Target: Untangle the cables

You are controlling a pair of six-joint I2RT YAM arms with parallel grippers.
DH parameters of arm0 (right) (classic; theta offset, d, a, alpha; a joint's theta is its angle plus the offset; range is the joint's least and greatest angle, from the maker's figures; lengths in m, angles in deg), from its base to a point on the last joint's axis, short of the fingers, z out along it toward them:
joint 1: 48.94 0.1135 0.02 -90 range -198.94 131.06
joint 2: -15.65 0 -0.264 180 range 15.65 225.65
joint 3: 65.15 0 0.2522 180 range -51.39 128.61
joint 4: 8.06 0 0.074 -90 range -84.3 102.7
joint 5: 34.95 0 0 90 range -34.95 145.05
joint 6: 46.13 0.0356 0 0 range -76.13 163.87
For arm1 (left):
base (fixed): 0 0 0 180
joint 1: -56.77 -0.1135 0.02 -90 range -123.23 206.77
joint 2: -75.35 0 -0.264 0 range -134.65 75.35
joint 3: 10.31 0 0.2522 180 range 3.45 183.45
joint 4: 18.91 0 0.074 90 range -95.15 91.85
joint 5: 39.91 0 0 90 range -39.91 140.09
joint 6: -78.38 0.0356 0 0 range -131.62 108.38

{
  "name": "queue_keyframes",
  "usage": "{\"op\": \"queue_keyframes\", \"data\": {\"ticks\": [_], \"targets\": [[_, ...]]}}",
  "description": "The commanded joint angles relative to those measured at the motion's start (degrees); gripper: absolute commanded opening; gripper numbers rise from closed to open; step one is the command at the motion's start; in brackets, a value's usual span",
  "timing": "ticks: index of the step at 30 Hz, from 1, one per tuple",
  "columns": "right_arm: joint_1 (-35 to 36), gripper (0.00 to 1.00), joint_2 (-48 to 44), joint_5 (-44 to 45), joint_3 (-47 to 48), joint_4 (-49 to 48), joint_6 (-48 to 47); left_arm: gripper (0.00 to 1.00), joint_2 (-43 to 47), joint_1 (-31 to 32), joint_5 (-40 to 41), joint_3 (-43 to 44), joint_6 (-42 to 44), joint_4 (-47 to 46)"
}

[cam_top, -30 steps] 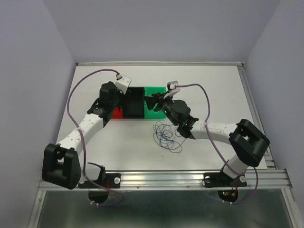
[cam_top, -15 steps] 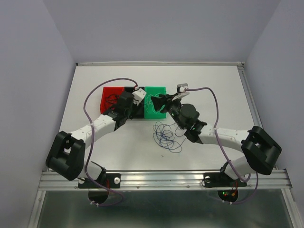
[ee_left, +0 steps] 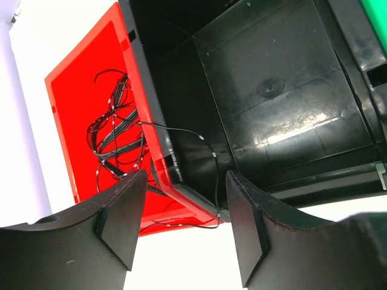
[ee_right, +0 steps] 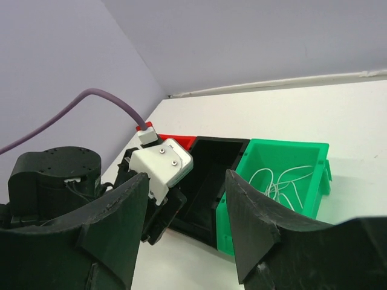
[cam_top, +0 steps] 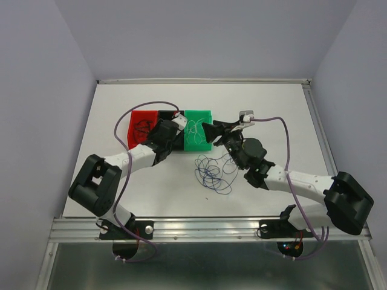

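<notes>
Black cables [ee_left: 115, 136] coil in the glossy red plastic bin [ee_left: 63, 103], one strand trailing over its wall beneath the left gripper [ee_left: 184, 223], open and empty; a snag there could drag the bundle out. Beyond the black bin [ee_left: 272, 90], white wires [ee_right: 281, 181] lie in the green bin [ee_right: 302, 151]. Hair-thin blue loops [cam_top: 213, 172] lie tangled on the table [cam_top: 272, 109] near the right gripper [ee_right: 187, 205], open, empty.

No text, label or number is readable.

White tube links [cam_top: 138, 158], bulky black joints [cam_top: 97, 186] at lower corners of the frame, thin purple cables [cam_top: 151, 103], white wrist box [ee_right: 160, 164], black wedge-shaped fingers [ee_left: 121, 220]
</notes>
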Motion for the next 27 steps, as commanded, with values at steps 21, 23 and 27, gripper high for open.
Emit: {"op": "queue_keyframes", "data": {"ticks": [21, 23, 27], "targets": [[-0.01, 0.6, -2.26, 2.0, -1.81, -2.62, -0.38, 0.13, 0.47, 1.21, 9.54, -1.04, 0.02, -5.46], [-0.01, 0.6, -1.99, 1.91, -1.72, -2.62, -0.38, 0.04, 0.91, 1.21, 9.19, -1.22, -0.07, -5.38], [-0.1, 0.6, -1.47, 1.83, -1.37, -2.62, -0.38, 0.0, 2.4, 1.3, 8.4, -1.48, -0.24, -5.02]]}}
